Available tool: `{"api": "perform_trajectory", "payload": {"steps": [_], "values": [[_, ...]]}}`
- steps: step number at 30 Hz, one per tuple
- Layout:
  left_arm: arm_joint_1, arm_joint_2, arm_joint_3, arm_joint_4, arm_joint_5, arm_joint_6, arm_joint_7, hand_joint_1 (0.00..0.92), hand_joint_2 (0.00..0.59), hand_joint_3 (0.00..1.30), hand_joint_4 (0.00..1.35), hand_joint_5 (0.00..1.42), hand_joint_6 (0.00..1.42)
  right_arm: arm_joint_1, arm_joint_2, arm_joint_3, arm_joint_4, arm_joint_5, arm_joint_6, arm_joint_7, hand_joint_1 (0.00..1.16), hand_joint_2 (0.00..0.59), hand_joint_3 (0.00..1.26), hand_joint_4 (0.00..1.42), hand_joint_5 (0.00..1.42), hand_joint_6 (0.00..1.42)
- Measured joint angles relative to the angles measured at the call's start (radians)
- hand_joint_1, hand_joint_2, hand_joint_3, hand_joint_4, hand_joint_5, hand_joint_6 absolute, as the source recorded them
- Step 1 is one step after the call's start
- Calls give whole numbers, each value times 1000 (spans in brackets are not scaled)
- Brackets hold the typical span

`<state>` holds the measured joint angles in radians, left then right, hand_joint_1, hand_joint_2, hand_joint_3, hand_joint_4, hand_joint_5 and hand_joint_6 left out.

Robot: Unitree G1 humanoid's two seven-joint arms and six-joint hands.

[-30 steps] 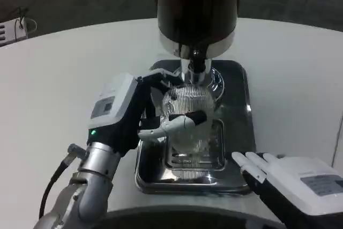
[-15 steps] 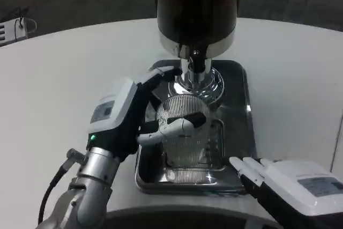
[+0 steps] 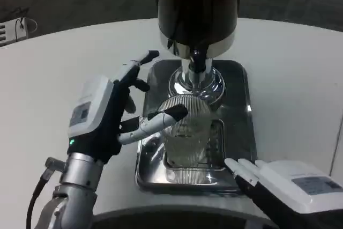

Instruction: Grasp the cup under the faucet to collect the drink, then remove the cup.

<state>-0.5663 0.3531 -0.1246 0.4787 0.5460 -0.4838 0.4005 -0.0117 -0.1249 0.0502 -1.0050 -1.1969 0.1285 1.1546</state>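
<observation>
A clear ribbed cup [image 3: 188, 130] stands upright on the grate of the steel drip tray [image 3: 247, 105], a little in front of the faucet [image 3: 198, 60] of the black dispenser [image 3: 196, 4]. My left hand [image 3: 102, 113] is to the cup's left with its fingers spread apart and lifted off the cup. Only its thumb [image 3: 158, 118] reaches the cup's left rim; whether it touches, I cannot tell. My right hand [image 3: 284, 183] hovers over the table's front right, fingers stretched toward the tray's front corner, holding nothing.
The round white table [image 3: 300, 79] runs out to a curved front edge just below the tray. A white box with cables [image 3: 13, 28] sits off the table at far left. The dispenser's chrome base [image 3: 196, 85] stands at the back of the tray.
The cup came forward from under the faucet onto the grate. My left hand then let go, opened its fingers and drew back left. My right hand crept slightly left and lower.
</observation>
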Motion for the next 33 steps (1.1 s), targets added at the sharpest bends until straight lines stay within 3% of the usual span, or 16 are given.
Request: {"api": "perform_trajectory", "payload": {"steps": [6, 14, 25, 33], "values": [[63, 5, 37, -63, -40, -37, -5, 98, 26, 240, 221, 447, 767, -4, 0, 12, 13, -15, 12, 0, 524, 460, 0, 0, 0, 0], [133, 27, 77, -190, -190, -129, -120, 55, 39, 259, 236, 353, 484, -7, 0, 26, 16, -30, 19, -2, 524, 460, 0, 0, 0, 0], [124, 33, 120, -308, -386, -179, -329, 17, 46, 286, 292, 383, 444, -10, 7, 50, 16, -43, 20, -9, 519, 466, 0, 0, 0, 0], [74, 32, 139, -325, -463, -178, -444, 13, 56, 269, 262, 376, 411, 6, 9, 54, 7, -46, 20, -9, 512, 469, 0, 0, 0, 0]]}}
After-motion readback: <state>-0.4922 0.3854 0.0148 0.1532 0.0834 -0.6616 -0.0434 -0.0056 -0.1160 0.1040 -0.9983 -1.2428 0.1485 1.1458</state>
